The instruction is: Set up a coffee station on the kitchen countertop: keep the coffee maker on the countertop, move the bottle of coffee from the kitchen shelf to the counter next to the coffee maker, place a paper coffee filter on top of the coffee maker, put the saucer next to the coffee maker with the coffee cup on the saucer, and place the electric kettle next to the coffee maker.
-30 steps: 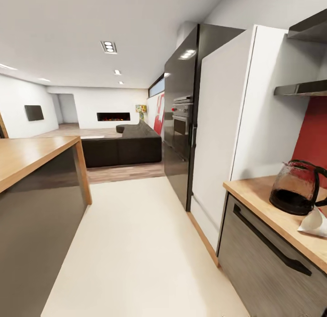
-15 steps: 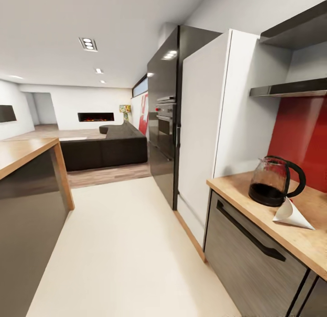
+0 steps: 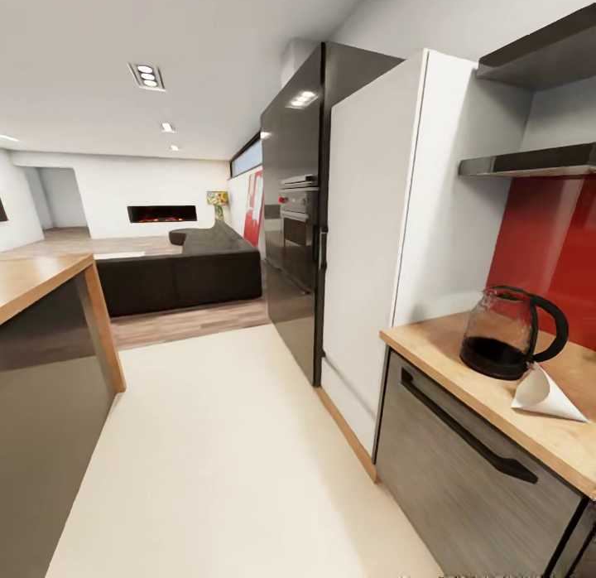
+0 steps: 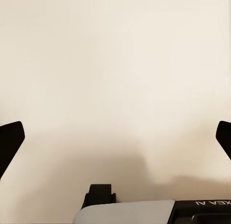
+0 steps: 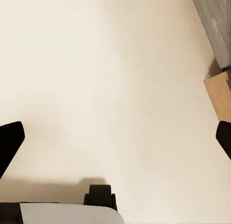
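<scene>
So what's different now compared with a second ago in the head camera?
The camera turned, so the whole picture shifted: the kettle and paper filter now show whole, farther from the picture's edge. Nothing was grasped or released. Both still sit on the countertop.

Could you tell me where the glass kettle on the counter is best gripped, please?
Probably by the black loop handle of the kettle. It stands upright on the wooden counter, handle towards the red wall, so come from that side, clear of the paper filter.
</scene>
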